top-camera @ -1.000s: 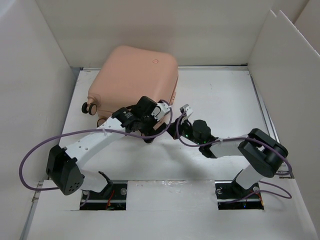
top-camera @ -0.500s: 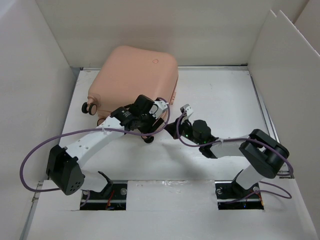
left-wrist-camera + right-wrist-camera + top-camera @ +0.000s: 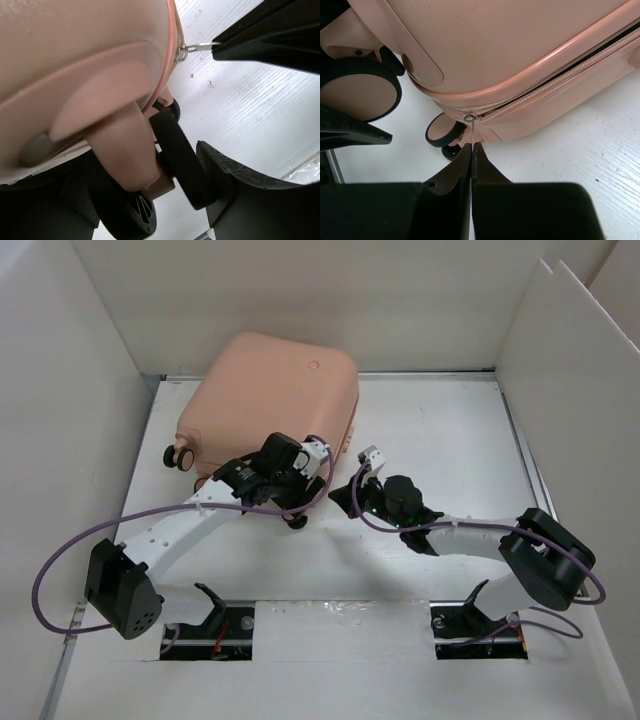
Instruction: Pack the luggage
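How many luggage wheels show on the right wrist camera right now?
2: a big wheel at upper left, a smaller wheel below-left of the zipper pull. The luggage may hide others.

Salmon-pink hard-shell luggage [image 3: 270,390], lying flat, zip [image 3: 470,118] partly open

Closed salmon-pink hard-shell suitcase [image 3: 270,390] hides its interior; from above, the left claw [image 3: 290,480] covers its near-right corner, and the metal zipper pull [image 3: 471,118] is too small to see. The left wrist view blurs the shell.
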`<state>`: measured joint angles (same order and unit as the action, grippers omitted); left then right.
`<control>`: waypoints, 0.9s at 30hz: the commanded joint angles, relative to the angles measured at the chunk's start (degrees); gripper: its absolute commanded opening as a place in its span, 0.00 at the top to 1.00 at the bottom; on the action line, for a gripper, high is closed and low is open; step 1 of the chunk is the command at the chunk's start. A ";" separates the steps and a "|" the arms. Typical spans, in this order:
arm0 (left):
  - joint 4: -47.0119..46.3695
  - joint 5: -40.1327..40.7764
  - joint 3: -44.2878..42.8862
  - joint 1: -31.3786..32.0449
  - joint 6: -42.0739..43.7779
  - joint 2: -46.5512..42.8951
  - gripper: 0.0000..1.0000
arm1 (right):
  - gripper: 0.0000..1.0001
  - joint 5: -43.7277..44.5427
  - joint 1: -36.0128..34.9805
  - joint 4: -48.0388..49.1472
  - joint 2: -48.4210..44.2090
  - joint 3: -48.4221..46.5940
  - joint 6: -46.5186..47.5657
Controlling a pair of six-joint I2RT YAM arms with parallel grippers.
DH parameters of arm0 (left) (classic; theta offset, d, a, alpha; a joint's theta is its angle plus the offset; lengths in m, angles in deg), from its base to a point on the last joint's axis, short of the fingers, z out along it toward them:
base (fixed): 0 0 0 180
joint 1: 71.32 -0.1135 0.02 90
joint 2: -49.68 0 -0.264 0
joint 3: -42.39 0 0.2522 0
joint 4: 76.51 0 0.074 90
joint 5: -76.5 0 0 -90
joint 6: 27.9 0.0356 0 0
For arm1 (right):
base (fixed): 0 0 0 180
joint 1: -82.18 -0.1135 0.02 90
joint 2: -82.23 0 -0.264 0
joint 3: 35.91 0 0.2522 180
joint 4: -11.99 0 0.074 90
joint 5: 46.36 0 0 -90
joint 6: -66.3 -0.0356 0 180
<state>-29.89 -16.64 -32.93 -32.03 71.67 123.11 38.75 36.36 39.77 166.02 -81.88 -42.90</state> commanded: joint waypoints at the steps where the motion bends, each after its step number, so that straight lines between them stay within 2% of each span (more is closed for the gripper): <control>1: -2.63 0.76 -5.05 -0.70 -2.88 0.66 0.34 | 1.00 0.58 0.47 0.03 -0.47 -1.90 0.49; 2: -2.63 1.81 -5.06 -0.70 -2.88 0.66 0.31 | 1.00 0.58 0.47 0.03 -0.47 -1.90 0.48; 4: -3.24 3.13 -6.11 -0.70 -3.67 -0.74 0.14 | 1.00 0.58 0.47 0.03 -0.47 -1.90 0.48; 5: -3.24 4.79 -6.12 -0.70 -4.28 -1.26 0.00 | 1.00 0.58 0.47 0.03 -0.47 -1.90 0.48; 8: -2.72 5.77 -6.64 -0.70 -3.77 -1.97 0.00 | 1.00 0.58 0.47 0.03 -0.47 -1.90 0.48; 10: -2.72 5.77 -5.34 -0.70 -3.76 -1.97 0.04 | 1.00 0.58 0.47 0.03 0.15 -1.90 0.48; 11: -2.72 5.77 -5.32 -0.70 -3.15 -1.97 0.07 | 1.00 -0.03 0.47 0.03 0.76 -2.42 0.48; 12: -2.72 5.25 -4.54 -0.70 -3.15 -1.97 0.16 | 1.00 -0.04 0.47 0.03 0.76 -2.42 0.48; 15: -2.19 4.20 -4.53 -0.70 -2.62 0.48 0.33 | 1.00 -0.04 0.47 0.03 1.28 -2.95 0.48; 16: -2.19 4.19 -4.53 -0.18 -2.62 1.01 0.45 | 1.00 -0.04 0.47 0.03 1.29 -2.95 0.48; 18: -2.19 3.67 -5.06 -0.18 -2.62 1.71 0.62 | 1.00 -0.04 0.47 0.03 1.29 -2.95 0.48; 21: -2.89 3.66 -5.85 -0.18 -2.62 1.72 1.00 | 1.00 -0.04 0.47 0.03 1.29 -2.95 -0.04; 27: -1.49 4.19 -5.85 -0.18 -0.16 0.40 1.00 | 1.00 1.01 0.47 0.03 1.29 -2.42 -0.05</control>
<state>-30.17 -13.75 -36.77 -31.94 68.78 124.29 38.80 36.45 39.15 167.11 -82.99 -42.97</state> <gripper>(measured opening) 0.626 0.021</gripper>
